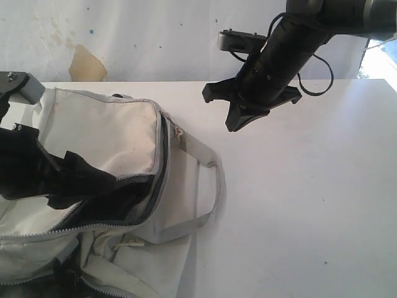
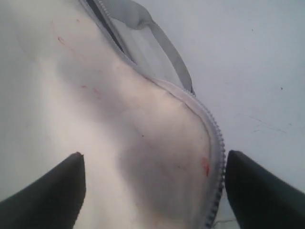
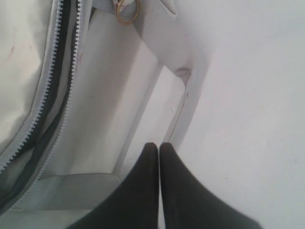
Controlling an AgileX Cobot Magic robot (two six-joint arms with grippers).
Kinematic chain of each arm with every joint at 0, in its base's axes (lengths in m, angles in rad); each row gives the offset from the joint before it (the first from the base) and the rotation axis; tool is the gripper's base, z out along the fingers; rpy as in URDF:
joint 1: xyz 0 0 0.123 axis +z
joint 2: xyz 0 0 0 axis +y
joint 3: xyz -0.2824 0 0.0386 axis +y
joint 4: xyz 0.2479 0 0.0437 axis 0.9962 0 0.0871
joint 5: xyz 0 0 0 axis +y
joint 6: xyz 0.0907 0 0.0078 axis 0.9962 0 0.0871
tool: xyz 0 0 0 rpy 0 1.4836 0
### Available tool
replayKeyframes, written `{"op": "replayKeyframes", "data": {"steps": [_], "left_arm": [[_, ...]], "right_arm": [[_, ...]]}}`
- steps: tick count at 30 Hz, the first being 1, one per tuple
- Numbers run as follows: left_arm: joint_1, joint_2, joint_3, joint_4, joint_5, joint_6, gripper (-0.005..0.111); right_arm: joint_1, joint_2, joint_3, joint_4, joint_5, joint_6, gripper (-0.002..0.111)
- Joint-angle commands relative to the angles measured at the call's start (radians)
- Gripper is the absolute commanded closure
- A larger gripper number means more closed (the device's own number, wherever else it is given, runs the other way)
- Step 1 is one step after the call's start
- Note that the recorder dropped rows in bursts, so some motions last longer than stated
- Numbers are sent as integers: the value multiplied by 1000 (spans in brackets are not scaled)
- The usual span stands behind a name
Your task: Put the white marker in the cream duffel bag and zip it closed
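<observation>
your left tool (image 2: 155, 153) hangs with its jaws spread wide and nothing between them, directly over the cream duffel bag (image 1: 111, 130). only cream fabric with faint red marks and a curve of zipper (image 2: 219, 148) lie beneath it. your right tool (image 3: 158, 145) has its fingers pressed together on nothing. it hovers above the bag's grey handle strap (image 1: 217, 186), at the bag's right edge, over the white counter (image 1: 310, 217).

the bag lies on the left of the counter, its main opening gaping so that the dark lining (image 1: 118, 198) shows. the white marker does not appear in any view. with the counter beside the bag bare and your left tool empty over the bag, the marker is most likely inside already, but you cannot confirm that from here.

so the first half looks done, and the second half is untouched: the zipper is open along the whole visible run. you have yet to find the pull, steady the fabric with one tool and draw the zip shut with the other.
</observation>
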Motion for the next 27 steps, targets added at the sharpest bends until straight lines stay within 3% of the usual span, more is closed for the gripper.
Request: {"op": "replayKeyframes", "data": {"steps": [1,4,6,9,10,15,20,27], "left_arm": [[-4,-8,-94,-2,112,-60,12],[-4,-8,-177,49,223,-136,6],[-4,-8,-239,160,254,-233,1],[-2,9,-290,382,273,-451,1],[2,30,-310,477,299,-508,1],[42,81,-321,464,279,-514,1],[109,137,-339,455,271,-539,2],[170,225,-472,360,369,-483,2]], "right_arm": [[-4,-7,-5,1,9,4,108],[-4,-5,-5,11,9,4,108],[-4,-5,-5,30,9,-5,106],[-4,-5,-5,92,7,-67,95],[-4,-5,-5,150,5,-120,86],[-4,-3,-5,321,-7,-249,73],[-4,20,-5,357,-26,-274,63],[-2,90,-5,457,-22,-409,62]]}}
